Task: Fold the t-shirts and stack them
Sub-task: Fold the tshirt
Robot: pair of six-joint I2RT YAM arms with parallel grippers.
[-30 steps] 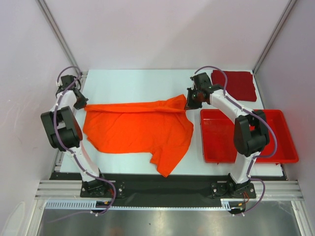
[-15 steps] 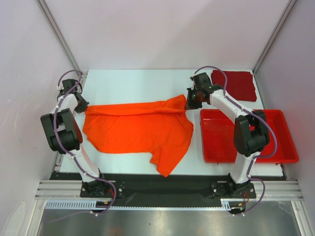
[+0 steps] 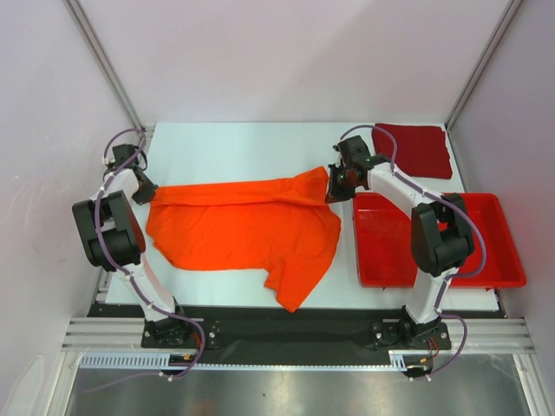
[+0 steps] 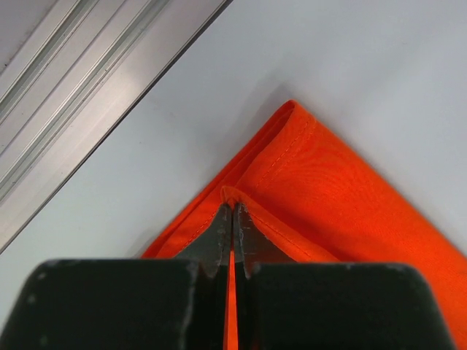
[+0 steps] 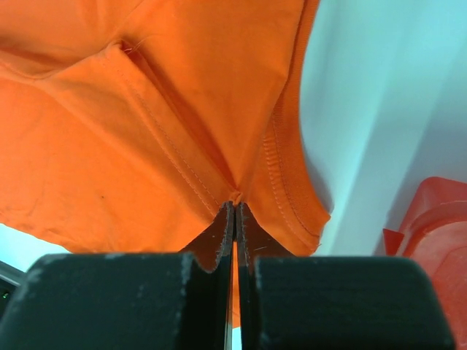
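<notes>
Our left jaws clamp tight on one corner of the orange t-shirt [image 3: 234, 227]; our right jaws pinch its opposite end.

White table [image 3: 243, 147], pale enclosure walls [image 3: 286, 52]

No text, label, brand or number can be read on the orange shirt [image 3: 234, 225], red shirt [image 3: 421, 149], tray [image 3: 490, 251] or table [image 3: 243, 147].

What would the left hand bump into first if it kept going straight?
The left hand is pinching the orange shirt, so it would push into that cloth first. Past the corner lies the white table, probably next, though depth is unclear.
</notes>
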